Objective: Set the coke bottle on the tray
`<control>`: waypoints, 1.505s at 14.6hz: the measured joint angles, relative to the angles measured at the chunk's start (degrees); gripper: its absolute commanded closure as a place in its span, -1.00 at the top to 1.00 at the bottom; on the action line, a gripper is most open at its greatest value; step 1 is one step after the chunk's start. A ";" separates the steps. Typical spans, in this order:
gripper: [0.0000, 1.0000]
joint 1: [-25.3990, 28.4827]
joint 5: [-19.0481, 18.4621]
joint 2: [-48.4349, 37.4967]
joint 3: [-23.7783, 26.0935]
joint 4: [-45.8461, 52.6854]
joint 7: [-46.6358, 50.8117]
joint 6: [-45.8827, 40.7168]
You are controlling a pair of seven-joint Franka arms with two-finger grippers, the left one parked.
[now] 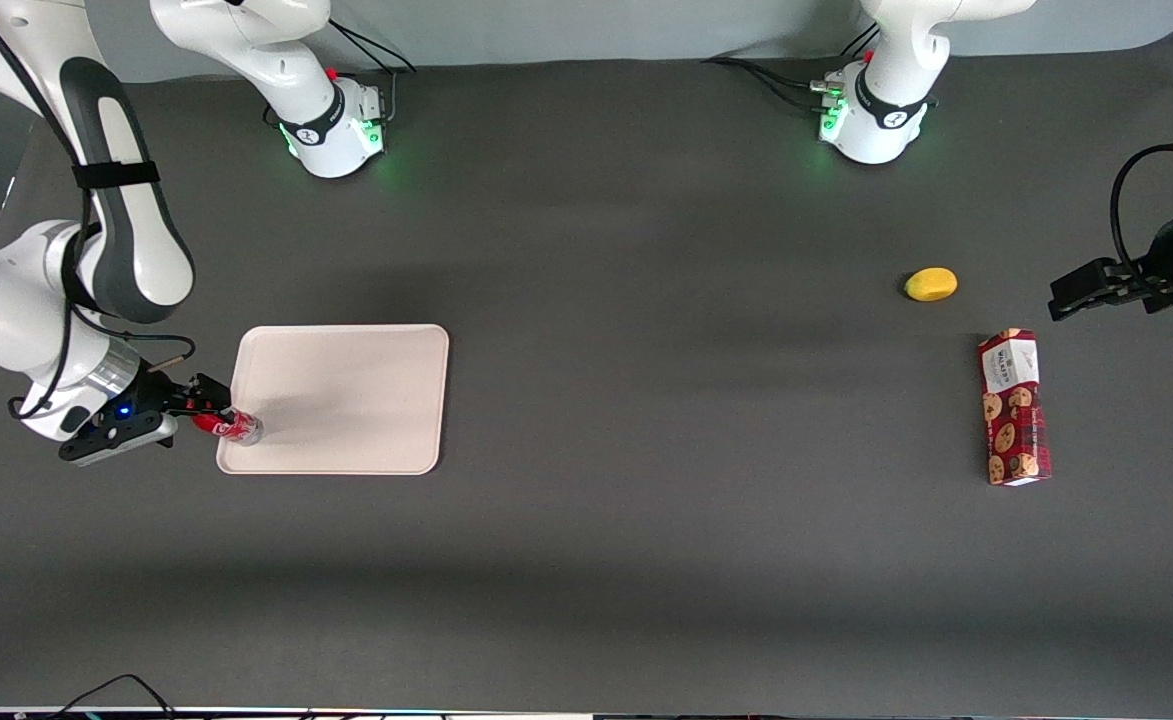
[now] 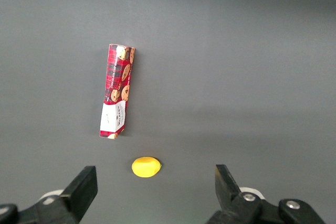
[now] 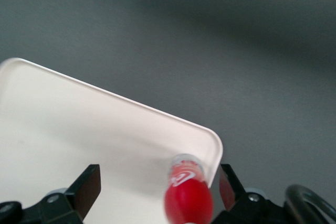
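Your coke bottle (image 1: 230, 426) sits at the corner of the tray (image 1: 346, 395) that lies nearest the front camera and nearest the working arm's end of the tabletop (image 1: 646, 560). In the front view its red cap shows toward the end effector (image 1: 208, 407) while the clear base points onto the tray, so the long axis looks tilted though it is plumb. From the right wrist view, the coke bottle (image 3: 187, 195) shows cap-first, with its base just inside the tray's rounded rim (image 3: 209, 132).

The end effector (image 3: 157, 192) stands wide open, one finger (image 3: 86, 188) well clear on one flank and the other close beside the bottle. I see no grip on it now, though I cannot tell whether that closer finger touches it. The bottle lies between the fingers, nearer one than the other.

The relation to watch is the closer finger's nearness to the bottle. If you draw back, I judge a brush against the cap could tip the bottle over the rim and off that corner.

Toward the parked arm's end of the tabletop lie a cookie box (image 1: 1014, 407) and a small yellow fruit (image 1: 930, 284), well apart from all this.
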 measured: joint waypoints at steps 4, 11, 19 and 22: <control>1.00 0.88 -6.98 -0.08 2.16 16.19 13.78 -21.54; 1.00 0.88 -8.45 -1.47 2.55 36.16 16.14 -43.66; 1.00 0.74 -9.14 -12.51 5.05 27.89 24.44 -47.36; 1.00 0.00 -10.47 -18.26 4.87 17.43 26.23 -42.40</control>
